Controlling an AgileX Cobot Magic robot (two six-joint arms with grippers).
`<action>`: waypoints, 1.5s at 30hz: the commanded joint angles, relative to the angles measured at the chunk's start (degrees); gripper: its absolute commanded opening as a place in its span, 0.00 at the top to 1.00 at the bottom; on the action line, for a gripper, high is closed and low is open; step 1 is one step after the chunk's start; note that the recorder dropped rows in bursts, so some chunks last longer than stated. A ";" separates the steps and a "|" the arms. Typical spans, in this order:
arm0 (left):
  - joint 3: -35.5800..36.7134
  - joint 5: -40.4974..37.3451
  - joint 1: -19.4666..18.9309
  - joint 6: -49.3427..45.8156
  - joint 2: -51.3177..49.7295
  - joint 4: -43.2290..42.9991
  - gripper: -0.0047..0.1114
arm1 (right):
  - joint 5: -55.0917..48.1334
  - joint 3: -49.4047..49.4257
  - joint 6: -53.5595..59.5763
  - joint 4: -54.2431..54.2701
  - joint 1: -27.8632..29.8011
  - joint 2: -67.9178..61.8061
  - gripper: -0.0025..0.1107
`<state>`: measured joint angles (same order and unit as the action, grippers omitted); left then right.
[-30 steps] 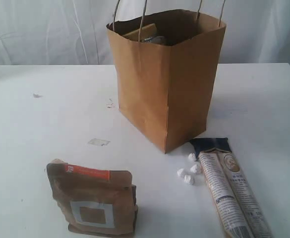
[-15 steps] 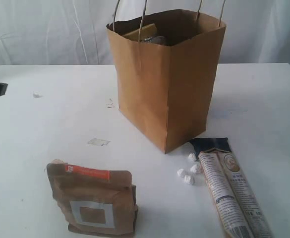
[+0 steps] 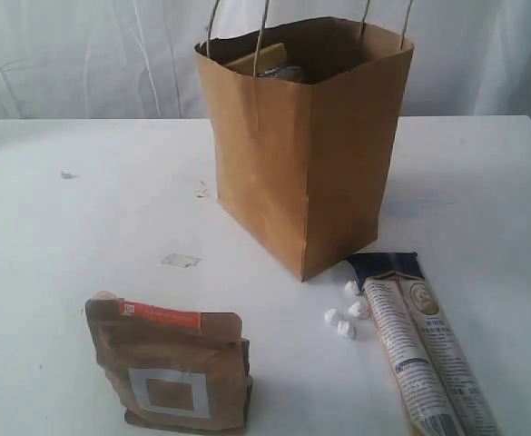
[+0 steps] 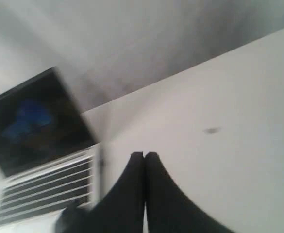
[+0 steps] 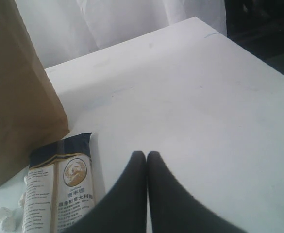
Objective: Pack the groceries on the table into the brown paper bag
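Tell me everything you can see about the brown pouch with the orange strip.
The brown pouch stands upright on the white table, front left in the exterior view, apart from the paper bag. Crinkled kraft paper by its look, orange strip near the top, pale square-framed label below. Nothing else touches it.

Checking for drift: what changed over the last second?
Only the left hand: its dark tip showed at the exterior view's left edge half a second ago and has pulled out of that view; it is shut, empty. Nothing grabbed or let go. Paper bag, brown pouch, long packet and white crumbs sit unmoved on the table; right hand shut, empty.
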<state>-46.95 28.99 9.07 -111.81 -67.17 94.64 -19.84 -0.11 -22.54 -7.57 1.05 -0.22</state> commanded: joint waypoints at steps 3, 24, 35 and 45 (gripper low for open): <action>2.16 -2.24 -15.15 7.37 -0.16 5.30 0.96 | 0.24 0.11 -0.18 -0.10 0.34 0.22 0.98; 15.54 -49.98 -18.90 48.95 42.68 -12.38 0.96 | 0.24 0.11 -0.18 -0.10 0.34 0.22 0.98; 15.54 -46.38 -18.90 48.91 42.78 -12.38 0.96 | 0.24 0.11 -0.18 -0.10 0.34 0.22 0.98; 15.54 -45.30 -18.90 48.91 42.49 -12.71 0.96 | 0.24 0.11 -0.18 -0.10 0.34 0.22 0.98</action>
<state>-31.65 -14.06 -10.01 -63.25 -24.82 81.26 -19.84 -0.11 -22.54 -7.57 1.05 -0.22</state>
